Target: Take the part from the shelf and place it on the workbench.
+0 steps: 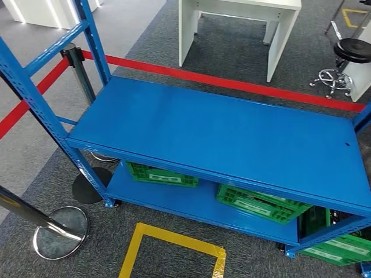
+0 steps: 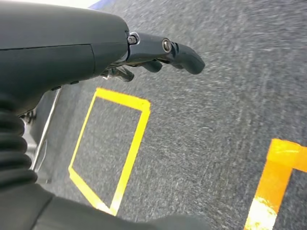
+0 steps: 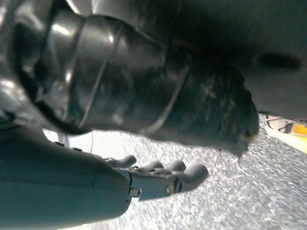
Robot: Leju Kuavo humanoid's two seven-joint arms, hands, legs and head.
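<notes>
Shelf (image 1: 227,130) — two blue tiers; three green crates (image 1: 162,175) below.

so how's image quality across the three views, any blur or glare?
Head view: sharp, evenly lit, soft sheen on the blue shelf. Left wrist view: carpet streaked with motion blur, left hand crisp. Right wrist view: dark and smeared, carpet overexposed beside the right hand.

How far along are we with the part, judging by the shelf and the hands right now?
Done: nothing I can confirm. The blue shelf's top board lies bare, with green crates on the level below; no part shows. In hand: nothing; the left hand and right hand hang over carpet with fingers apart. This fits either approaching the shelf or having already delivered.
</notes>
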